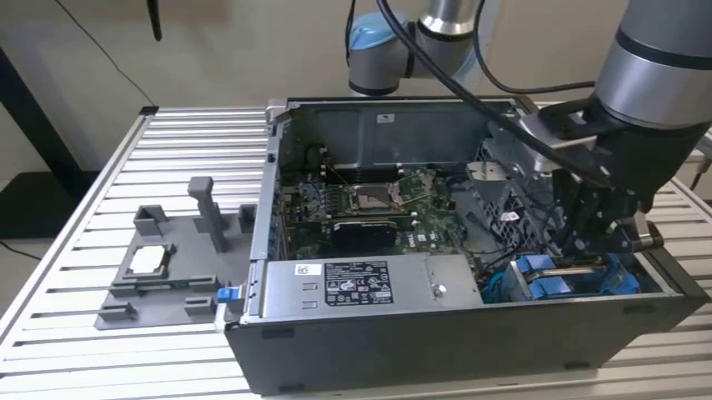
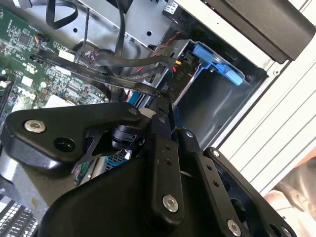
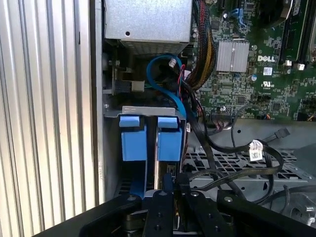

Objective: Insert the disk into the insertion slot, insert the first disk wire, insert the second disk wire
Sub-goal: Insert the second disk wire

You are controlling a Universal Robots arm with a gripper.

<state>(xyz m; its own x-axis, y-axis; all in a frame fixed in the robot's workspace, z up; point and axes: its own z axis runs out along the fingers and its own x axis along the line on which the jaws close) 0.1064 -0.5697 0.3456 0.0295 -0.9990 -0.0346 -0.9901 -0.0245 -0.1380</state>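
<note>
Tool: the tool (image 1: 595, 242) is reaching down into the open computer case (image 1: 333, 350) at the exterior view's right end, its black fingers (image 3: 165, 207) lying close together; whether they are gripping anything, I cannot tell.
Disk: the disk's blue carrier tabs (image 3: 150, 138) are standing side by side just beyond the fingertips in the first wrist view, with the disk (image 1: 568, 279) sitting low in the case directly under the tool in the exterior view.
Insertion slot: the grey metal cage (image 3: 148, 111) is framing the blue tabs, so the disk is sitting inside the insertion slot (image 2: 207, 94), next to the case wall.
Wires: a blue cable (image 3: 163, 79) is curving over the cage, and black cables (image 2: 108, 74) are running across just past the tool.
Power supply: the silver labelled box (image 1: 356, 287) is lying beside the cage, toward the exterior view's left.
Motherboard: the green board (image 1: 378, 200) is lying farther back on the case floor.
Tabletop: the slatted metal tabletop (image 1: 189, 133) is carrying the case and a grey fixture (image 1: 167, 258) well apart from the tool.
</note>
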